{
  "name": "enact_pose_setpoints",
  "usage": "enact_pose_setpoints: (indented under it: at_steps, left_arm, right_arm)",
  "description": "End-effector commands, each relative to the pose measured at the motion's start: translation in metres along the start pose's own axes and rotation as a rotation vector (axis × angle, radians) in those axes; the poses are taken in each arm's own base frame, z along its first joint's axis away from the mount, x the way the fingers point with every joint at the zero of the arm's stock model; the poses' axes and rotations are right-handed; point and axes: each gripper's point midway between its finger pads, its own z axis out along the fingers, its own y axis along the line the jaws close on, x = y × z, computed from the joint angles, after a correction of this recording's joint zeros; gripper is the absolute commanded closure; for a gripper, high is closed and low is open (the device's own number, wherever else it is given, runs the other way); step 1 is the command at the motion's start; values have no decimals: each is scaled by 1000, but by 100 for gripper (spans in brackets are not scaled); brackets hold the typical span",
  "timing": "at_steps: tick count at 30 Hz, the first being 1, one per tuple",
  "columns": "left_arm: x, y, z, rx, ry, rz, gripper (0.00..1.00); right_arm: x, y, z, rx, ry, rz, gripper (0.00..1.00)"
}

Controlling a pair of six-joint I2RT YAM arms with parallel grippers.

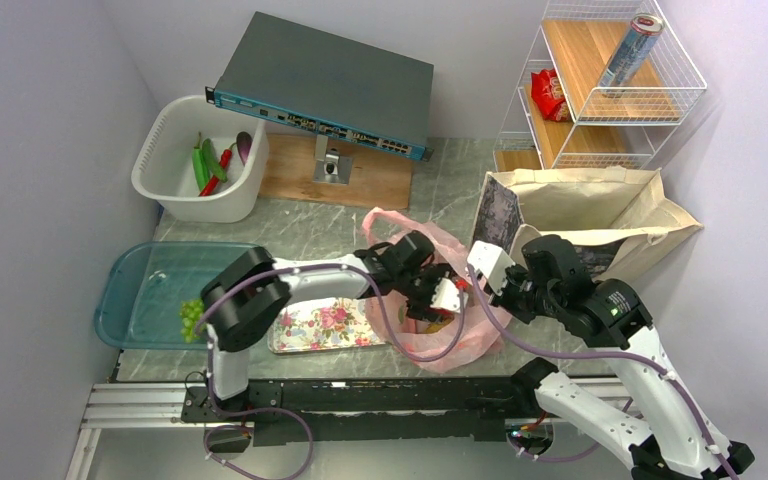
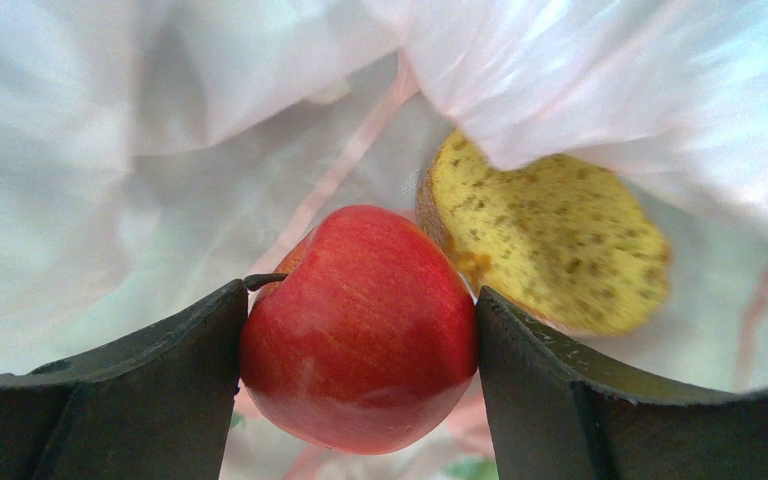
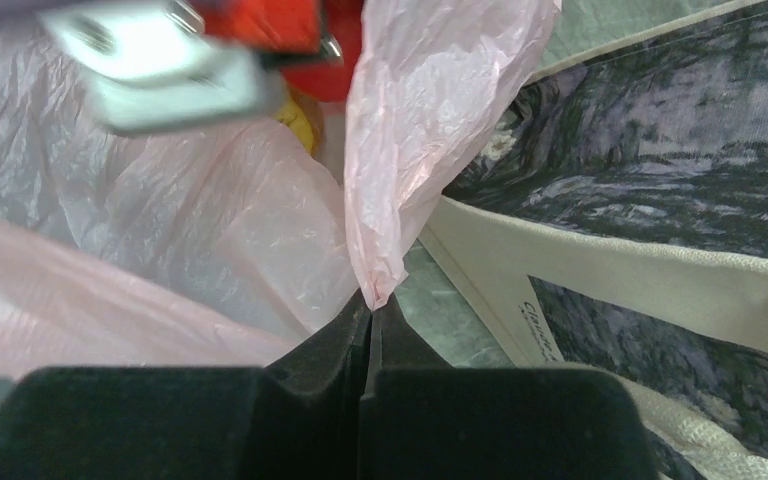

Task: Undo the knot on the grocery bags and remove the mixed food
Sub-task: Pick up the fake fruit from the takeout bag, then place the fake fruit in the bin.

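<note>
— Nearest my left wrist lens: one red apple (image 2: 360, 320), pinched in the left gripper (image 2: 358, 335), set wide, with both pads touching it, inside the pink bag (image 1: 465, 345).
— Anything else in there?
— One speckled bread slice (image 2: 550, 240) just behind. My right gripper (image 3: 370, 318) is clamped flat on a fold of that bag's film, beside the one canvas tote (image 1: 580, 195).
— Outside the bags?
— One grape bunch (image 1: 191, 318) at the blue tub (image 1: 130, 290). The white basin (image 1: 160, 185) holds two green peppers (image 1: 204, 165), one red pepper (image 1: 222, 168) and one eggplant (image 1: 244, 147).
</note>
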Motion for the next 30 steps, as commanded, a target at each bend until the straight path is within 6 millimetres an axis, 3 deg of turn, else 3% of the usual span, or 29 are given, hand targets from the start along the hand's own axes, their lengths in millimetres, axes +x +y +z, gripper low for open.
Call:
enact_pose_setpoints:
  at_steps: [1, 4, 7, 10, 12, 14, 16, 20, 23, 25, 27, 30]
  left_arm:
    - [-85, 0, -71, -20, -189, 38, 81]
    - [-119, 3, -115, -46, -261, 1, 81]
    - [-137, 0, -159, -58, -286, -20, 81]
    - [-135, 1, -211, -119, -282, -94, 81]
    - [-122, -4, -248, -165, -245, -173, 80]
    - [-97, -3, -287, -269, -173, -264, 80]
    - [-59, -11, -327, -382, -71, -357, 80]
    - [33, -62, -387, -565, 222, -469, 78]
    - [105, -110, -418, -654, 447, -623, 78]
    - [146, -132, -431, -701, 541, -726, 77]
    - [177, -145, -444, -750, 583, -824, 76]
    - [201, -148, -460, -809, 575, -924, 66]
  right_arm:
    - [-25, -9, 5, 27, -94, 50, 100]
    - [-45, -8, 8, -8, -153, 72, 100]
    - [-56, -11, 9, -15, -179, 61, 100]
    - [-64, -15, 14, -9, -201, 32, 100]
    - [-68, -17, 18, -11, -214, 17, 100]
    - [-71, -19, 22, -12, -220, 3, 100]
    - [-74, -20, 27, -16, -223, -1, 100]
    - [-78, -20, 36, -25, -242, -8, 100]
    - [-80, -21, 42, -20, -260, -3, 100]
    - [-82, -18, 43, -34, -268, -1, 100]
    - [-82, -14, 45, -62, -266, -7, 100]
    - [-83, -14, 45, -71, -258, -10, 100]
